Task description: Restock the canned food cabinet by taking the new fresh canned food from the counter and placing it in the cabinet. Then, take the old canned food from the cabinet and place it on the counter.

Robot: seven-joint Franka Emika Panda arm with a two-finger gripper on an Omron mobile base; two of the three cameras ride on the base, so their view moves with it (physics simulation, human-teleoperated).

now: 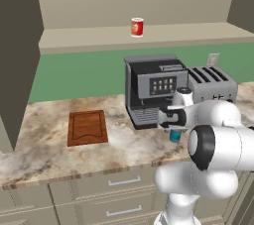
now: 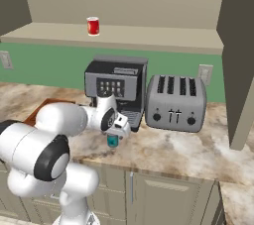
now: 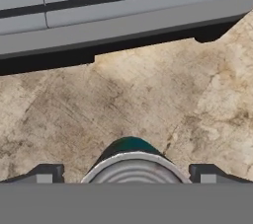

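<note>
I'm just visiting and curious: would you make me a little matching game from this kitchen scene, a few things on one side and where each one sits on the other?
Things:
1. teal can
2. red can
3. cutting board
4. toaster

Places:
A. on the cabinet shelf
B. right of the coffee machine
C. on the counter, left of the coffee machine
D. under the open pincer

Pairs: 1-D, 2-A, 3-C, 4-B

Kitchen: coffee machine (image 1: 154, 87), toaster (image 2: 176, 102), counter (image 1: 44, 144)
</note>
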